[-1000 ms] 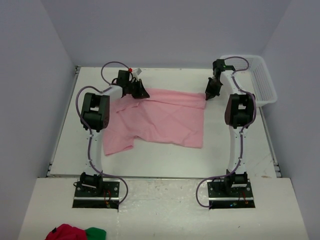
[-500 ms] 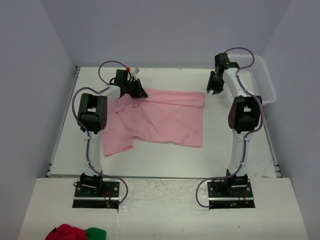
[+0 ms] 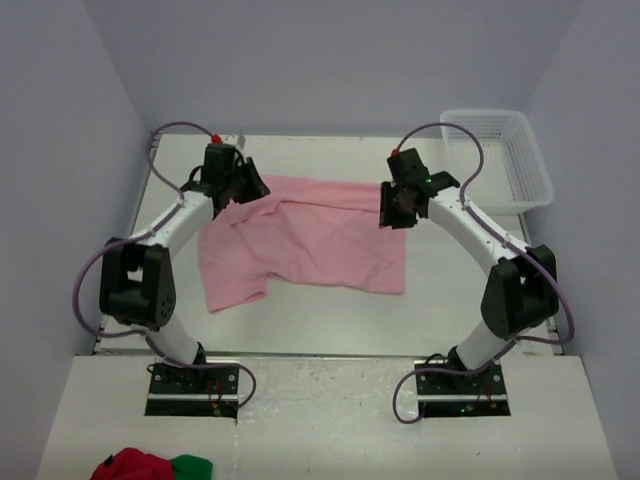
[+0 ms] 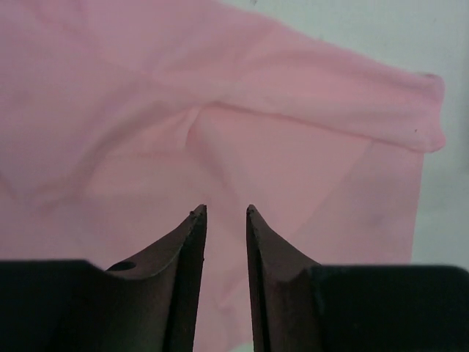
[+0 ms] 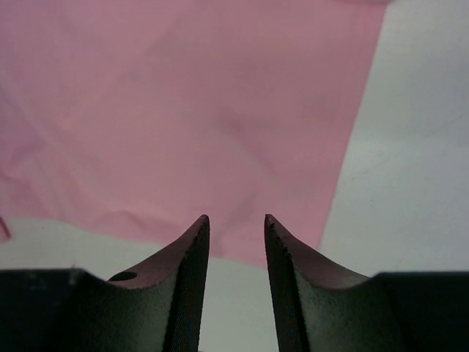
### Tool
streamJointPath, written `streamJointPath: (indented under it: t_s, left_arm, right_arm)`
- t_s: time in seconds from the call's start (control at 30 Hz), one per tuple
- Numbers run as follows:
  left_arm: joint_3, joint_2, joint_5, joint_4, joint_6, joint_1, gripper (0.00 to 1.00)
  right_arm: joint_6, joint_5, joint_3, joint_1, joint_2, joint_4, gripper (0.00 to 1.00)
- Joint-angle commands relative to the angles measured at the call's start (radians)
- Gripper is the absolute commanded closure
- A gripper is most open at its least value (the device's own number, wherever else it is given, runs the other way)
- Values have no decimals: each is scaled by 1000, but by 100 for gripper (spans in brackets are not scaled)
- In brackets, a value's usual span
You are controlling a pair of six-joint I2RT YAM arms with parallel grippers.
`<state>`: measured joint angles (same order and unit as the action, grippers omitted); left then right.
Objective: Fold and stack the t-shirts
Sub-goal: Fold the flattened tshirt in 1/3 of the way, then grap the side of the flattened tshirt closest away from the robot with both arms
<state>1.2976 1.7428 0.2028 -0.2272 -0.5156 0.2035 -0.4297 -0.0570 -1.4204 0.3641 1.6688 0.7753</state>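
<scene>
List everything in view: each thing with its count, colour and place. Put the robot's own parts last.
t-shirt: one, light pink, lying rumpled on the middle of the table, between the two grippers
basket: one, white, far right corner of the table
cloth bundle: one, red and green, near left corner of the top view, cut off by the picture's edge
table: one, white, under the t-shirt and the basket
left arm: one, white and black, reaching to the t-shirt's far left corner
right arm: one, white and black, reaching to the t-shirt's far right corner
cables: purple, looped along both arms
left gripper: one, dark, open, above the t-shirt
right gripper: one, dark, open, above the t-shirt's edge
</scene>
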Motion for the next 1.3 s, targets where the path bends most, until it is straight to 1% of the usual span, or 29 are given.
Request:
streamJointPath:
  t_s: [0.0,0.03,0.07,0.1,0.13,0.17,0.2,0.23,0.3,0.37,0.4,0.43,0.53,0.73,0.8,0.87,0.97,1.0,1.03,1.1,1.17,1.27]
  left_arm:
    - [-234,-232,-115,-88,-112,1,69]
    - [-309,-280,-149,-104,-119,1,68]
    - [-349,-325,-151,-112,-126,1,65]
    - [-383,-375,-167,-148,-133,-1,59]
    - [-435,-464,-207,-168,-144,-1,49]
    - [-458,-504,-238,-188,-164,-3,44]
    - [-481,-546,-250,-219,-176,-12,43]
    - [-503,-613,-259,-225,-184,-15,43]
    - [-572,-667,-237,-245,-193,-35,43]
    - [-592,-669,-215,-271,-189,-55,44]
    - [-604,-655,-177,-282,-184,-81,45]
    - [-625,-645,-155,-287,-182,-98,48]
    - [-664,-631,-96,-291,-190,-134,50]
    - [-718,-675,-177,-374,-218,-151,52]
    - [-719,-686,-180,-409,-242,-153,53]
    - [-702,-689,-224,-449,-277,-154,56]
    - [-695,-739,-270,-518,-319,-154,56]
    - [-690,-778,-284,-550,-328,-154,56]
    - [-675,-799,-336,-569,-340,-154,56]
    - [-670,-850,-387,-607,-348,-154,56]
    - [-678,-859,-407,-629,-365,-154,56]
    - [-673,-815,-402,-664,-369,-154,55]
  right_arm:
    - [-63,34,125,74,-139,-100,62]
    - [-78,29,193,99,-205,-126,62]
    - [-81,28,227,108,-237,-143,62]
    - [-80,42,257,114,-266,-160,62]
    - [-83,49,309,116,-293,-175,62]
    - [-83,52,327,118,-329,-191,63]
    - [-81,51,340,121,-342,-192,63]
    - [-80,51,366,121,-354,-194,63]
    - [-70,51,406,127,-397,-194,63]
    - [-67,51,440,127,-434,-209,63]
    - [-67,51,455,128,-470,-215,63]
    - [-61,51,481,127,-484,-226,62]
    - [-50,51,505,128,-515,-225,62]
    - [-43,49,537,128,-566,-223,62]
    - [-44,51,540,127,-573,-223,62]
    - [-47,51,543,128,-578,-225,62]
    - [-47,51,554,128,-581,-235,62]
    - [-49,51,558,128,-580,-240,62]
    - [-47,51,563,128,-578,-243,62]
    - [-46,51,563,128,-572,-242,62]
    - [-43,51,561,127,-570,-240,62]
    - [-41,52,557,127,-583,-238,62]
